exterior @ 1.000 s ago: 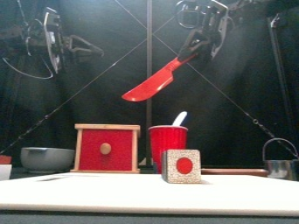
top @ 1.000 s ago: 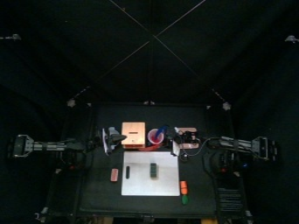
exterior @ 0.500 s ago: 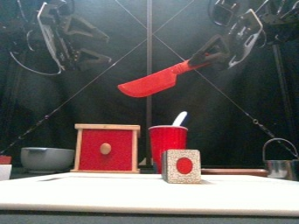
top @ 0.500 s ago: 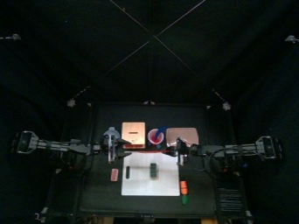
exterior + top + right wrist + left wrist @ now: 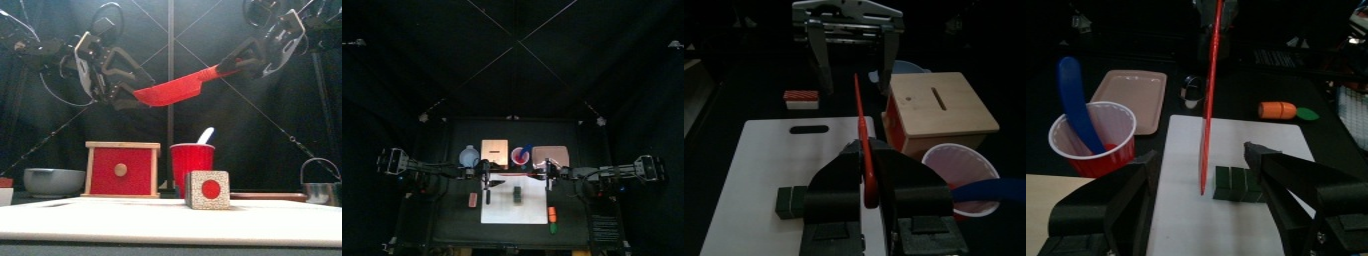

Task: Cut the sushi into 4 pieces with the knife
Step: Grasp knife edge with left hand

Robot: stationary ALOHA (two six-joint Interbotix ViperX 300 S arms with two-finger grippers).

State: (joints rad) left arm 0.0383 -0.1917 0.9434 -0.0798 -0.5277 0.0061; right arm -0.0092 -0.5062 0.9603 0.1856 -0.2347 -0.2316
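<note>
My right gripper (image 5: 251, 62) is shut on the handle of the red knife (image 5: 181, 88) and holds it high above the table, blade nearly level and pointing left. My left gripper (image 5: 114, 92) stands open right at the blade's tip. In the left wrist view the knife (image 5: 1213, 90) shows edge-on between the wide jaws of the left gripper (image 5: 1200, 155). The dark green sushi roll (image 5: 513, 192) lies on the white cutting board (image 5: 529, 205); its red-centred end (image 5: 203, 190) faces front. The right gripper (image 5: 867, 165) looks down on the sushi (image 5: 804, 200).
Behind the board stand a blue-grey bowl (image 5: 469, 155), a wooden box with a red drawer front (image 5: 120, 170), a red cup (image 5: 191, 165) holding a blue spoon (image 5: 1073, 95), and a pink tray (image 5: 549, 155). A toy carrot (image 5: 553, 213) lies right of the board, a pink-red toy (image 5: 473, 200) left. A metal cutter (image 5: 317, 190) sits far right.
My left gripper came down and inward to the knife's tip and its jaws opened. The right gripper moved right and the knife swung flatter.
</note>
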